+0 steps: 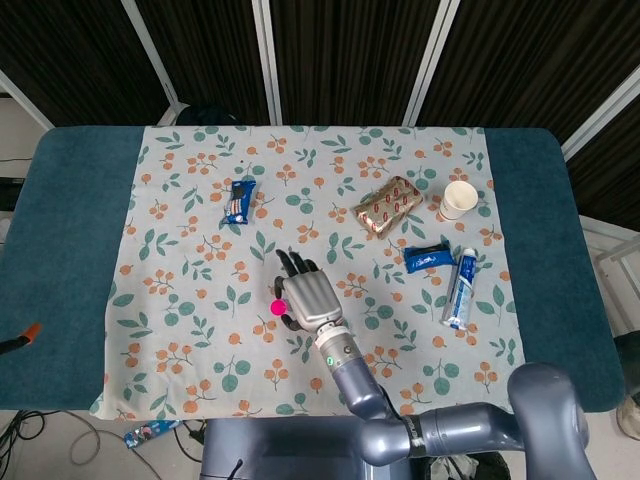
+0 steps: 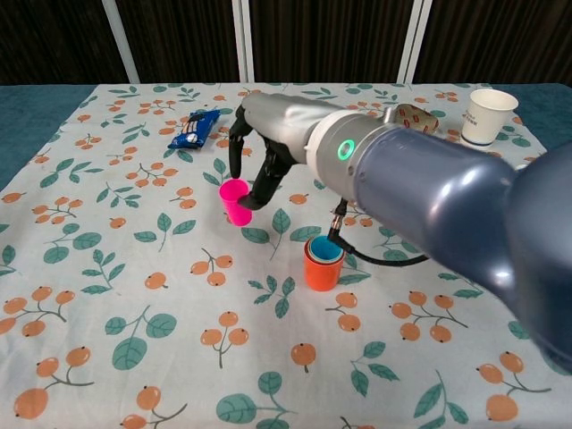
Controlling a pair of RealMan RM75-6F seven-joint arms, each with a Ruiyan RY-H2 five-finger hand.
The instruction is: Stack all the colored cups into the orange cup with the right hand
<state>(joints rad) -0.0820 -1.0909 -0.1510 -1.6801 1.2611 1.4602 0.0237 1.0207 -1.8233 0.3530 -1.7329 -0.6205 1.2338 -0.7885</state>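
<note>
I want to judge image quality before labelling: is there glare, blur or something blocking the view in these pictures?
Chest view: sharp, but the glossy grey right arm shows bright highlights and fills much of the right side; the small pink plastic cup in the right hand is clear. Head view: evenly lit, and the hand hides most of the cup.

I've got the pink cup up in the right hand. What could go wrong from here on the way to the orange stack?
1. The right hand holds the pink cup only by fingertips at its rim, so it may slip or tilt in transit.
2. The orange cup already holds a blue cup; a tilted pink cup could catch that rim and tip the stack.
3. In the head view the hand hides the stack, so alignment rests on the chest view.
</note>
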